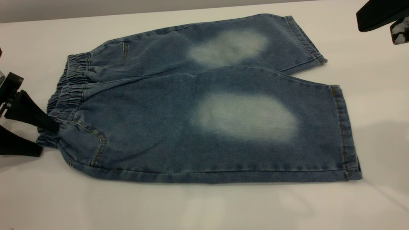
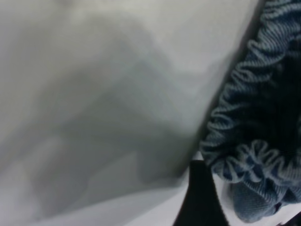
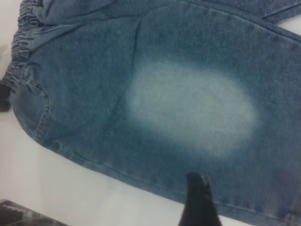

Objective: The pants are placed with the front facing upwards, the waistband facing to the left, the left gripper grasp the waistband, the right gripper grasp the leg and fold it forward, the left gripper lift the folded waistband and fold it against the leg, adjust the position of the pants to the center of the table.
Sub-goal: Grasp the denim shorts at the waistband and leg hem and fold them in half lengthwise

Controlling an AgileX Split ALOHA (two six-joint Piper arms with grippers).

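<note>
lying flat on the white table, shorts face up.

One shorts, two legs, two tools, one table.

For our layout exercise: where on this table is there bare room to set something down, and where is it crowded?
Bare table runs along the near edge below the shorts, and right of the leg hems toward the right gripper. A strip lies behind the far leg. It is crowded at the waistband, where the left gripper sits.

Left tool agape, right tool aloft.
</note>
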